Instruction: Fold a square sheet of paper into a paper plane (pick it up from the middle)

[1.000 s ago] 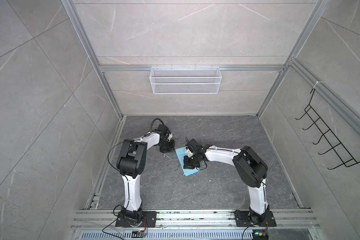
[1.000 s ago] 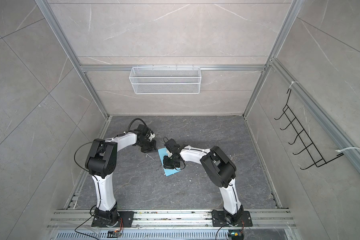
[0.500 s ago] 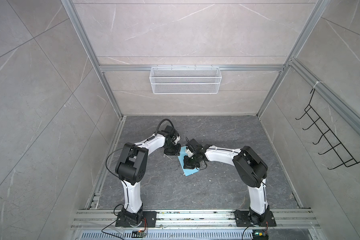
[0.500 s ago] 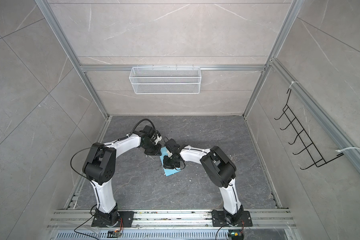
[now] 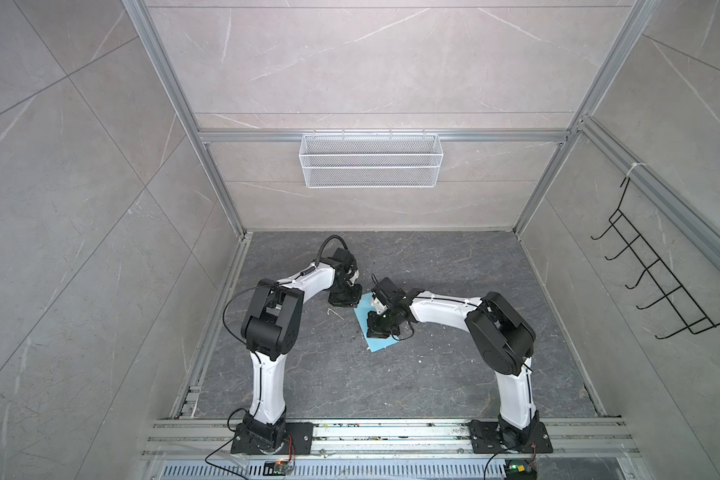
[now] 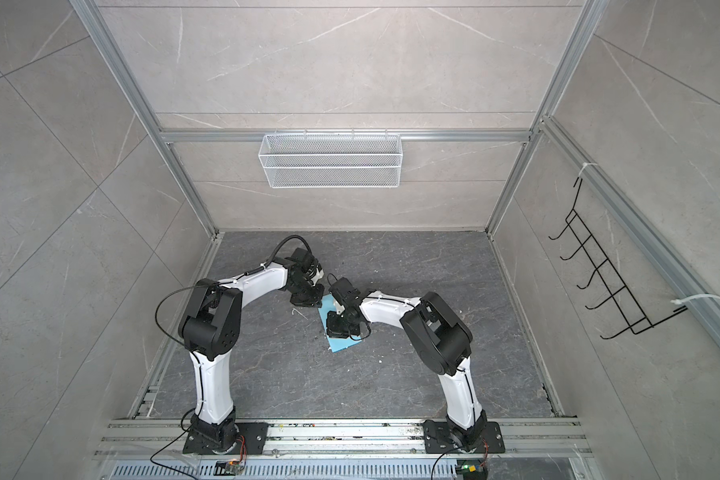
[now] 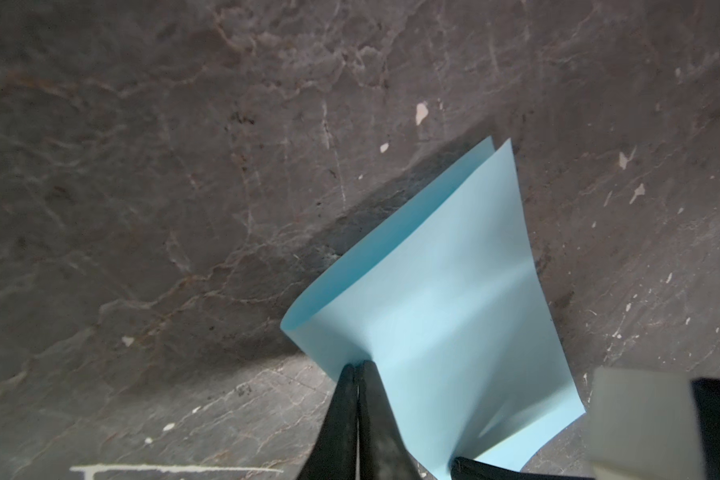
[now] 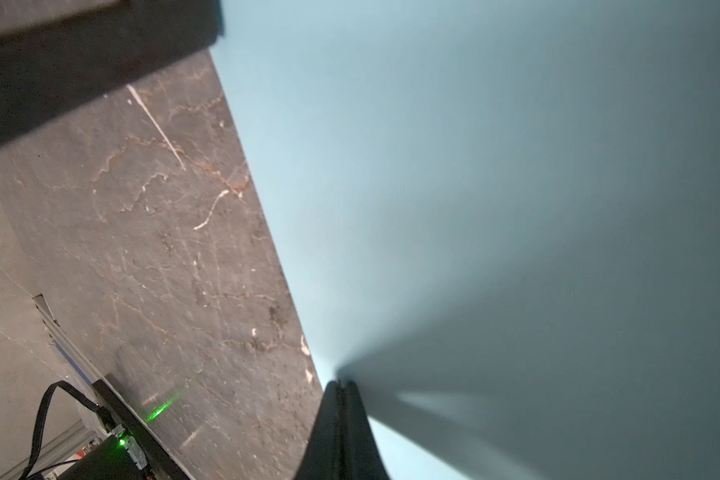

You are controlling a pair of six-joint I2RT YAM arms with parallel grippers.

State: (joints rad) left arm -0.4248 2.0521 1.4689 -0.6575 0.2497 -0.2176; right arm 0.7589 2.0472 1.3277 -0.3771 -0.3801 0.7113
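Two hands meet at the light-blue sheet of paper [image 5: 377,343] [image 6: 341,345] in both top views. The left hand [image 5: 344,300] [image 6: 307,301] is at its far corner and the right hand [image 5: 381,328] [image 6: 340,328] over its middle, near the centre of the dark counter [image 5: 350,395].

In the left wrist view, the left hand [image 7: 357,368] is pressed closed, pinching the doubled sheet [image 7: 433,311], which puckers there. Its two layers part slightly at the far end.

In the right wrist view, the right hand [image 8: 341,384] is clamped tight on the sheet's [image 8: 474,166] edge.
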